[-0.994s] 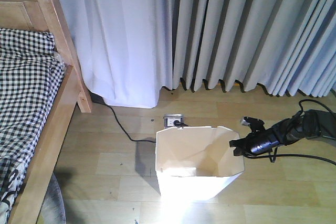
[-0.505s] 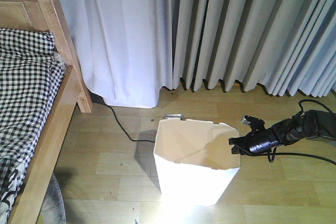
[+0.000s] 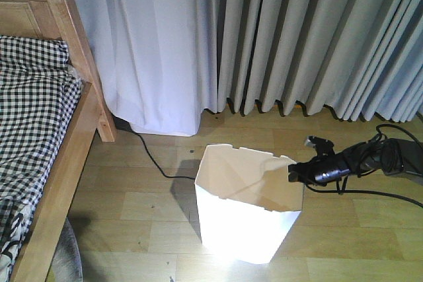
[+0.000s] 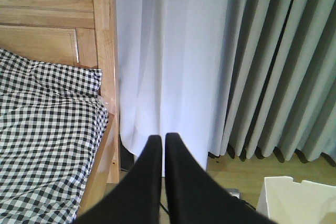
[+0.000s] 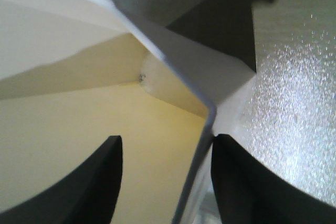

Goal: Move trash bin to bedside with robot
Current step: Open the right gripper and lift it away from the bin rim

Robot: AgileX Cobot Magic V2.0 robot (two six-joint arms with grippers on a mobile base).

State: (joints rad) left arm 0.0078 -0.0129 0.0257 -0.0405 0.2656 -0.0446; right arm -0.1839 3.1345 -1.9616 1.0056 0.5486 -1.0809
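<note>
The white trash bin (image 3: 243,224) stands on the wood floor right of centre, tilted, its cream inside showing. My right gripper (image 3: 295,172) is at its right rim. In the right wrist view that gripper (image 5: 167,146) straddles the bin's wall (image 5: 181,69), one finger inside and one outside against the wall, with the jaws apart. The left gripper (image 4: 164,139) hangs shut and empty in front of the white curtain. The bedside, a light-brown bed frame (image 3: 61,179) with checked bedding (image 3: 33,107), lies at the left, well apart from the bin.
Grey and white curtains (image 3: 277,37) hang to the floor along the back. A black cable (image 3: 151,160) runs over the floor from the bedpost toward the bin. A grey round object (image 3: 66,259) sits at the bottom left beside the bed frame.
The bin has tipped away from me and now hides the floor socket behind it. My right gripper has risen a little with the rim.
</note>
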